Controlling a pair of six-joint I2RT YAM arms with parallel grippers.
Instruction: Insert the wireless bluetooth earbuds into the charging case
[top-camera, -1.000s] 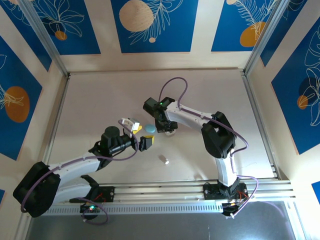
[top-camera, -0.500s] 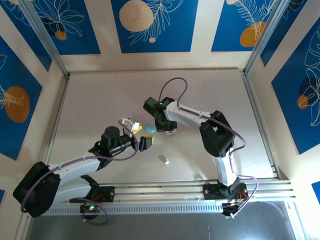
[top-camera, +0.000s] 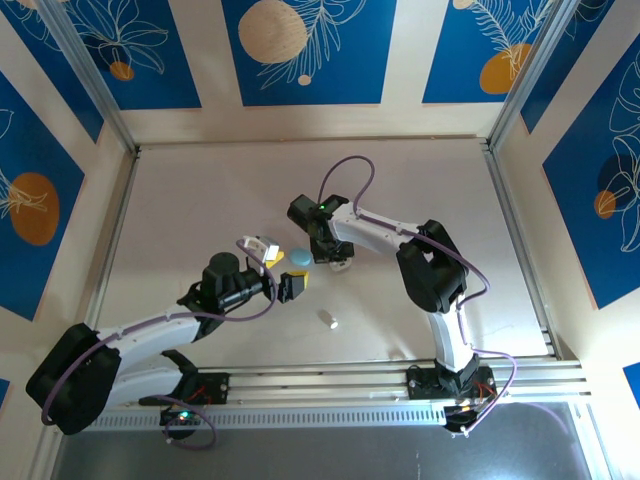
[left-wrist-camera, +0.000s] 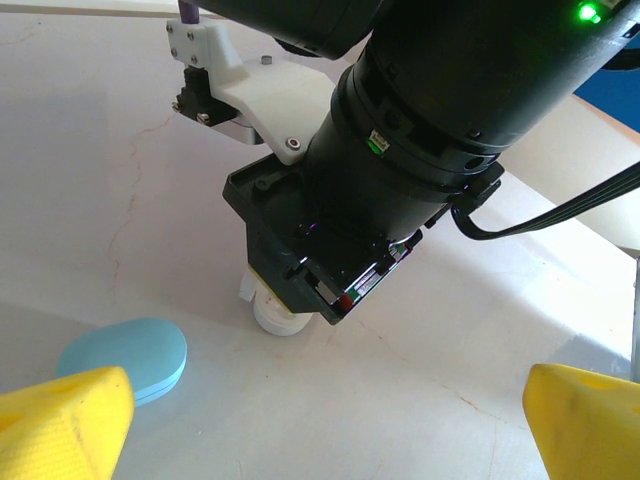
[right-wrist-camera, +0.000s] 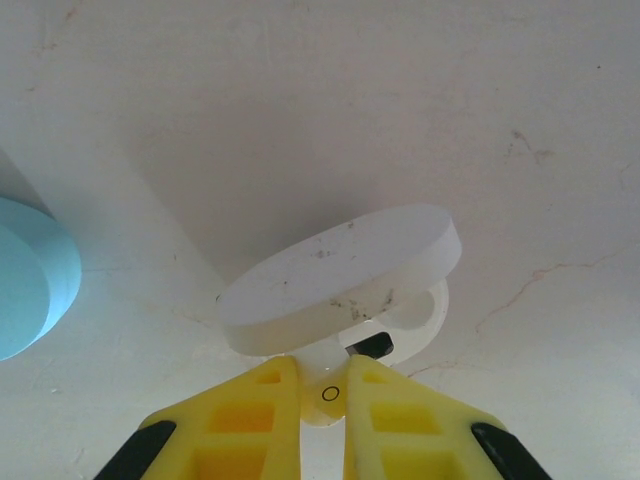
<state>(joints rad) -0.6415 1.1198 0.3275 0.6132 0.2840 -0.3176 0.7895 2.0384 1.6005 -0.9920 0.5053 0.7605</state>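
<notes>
On the table (top-camera: 190, 200), near centre, your right gripper (right-wrist-camera: 322, 395) is pinched tight on the near edge of the white case (right-wrist-camera: 340, 275), whose lid is up and tilted. Your left gripper (top-camera: 284, 271) is spread wide, holds nothing and points at that case. The blue case (left-wrist-camera: 125, 358) lies flat, looks closed, just beside the white one. One white earbud (top-camera: 328, 320) sits alone nearer the bases, well apart from both cases; can't tell where the other buds are. Judgement: the bud is very light, hard, smooth and rounded, so it'll squirt from the pads. Take it across its narrow middle, tips low to the table, gentle squeeze.
</notes>
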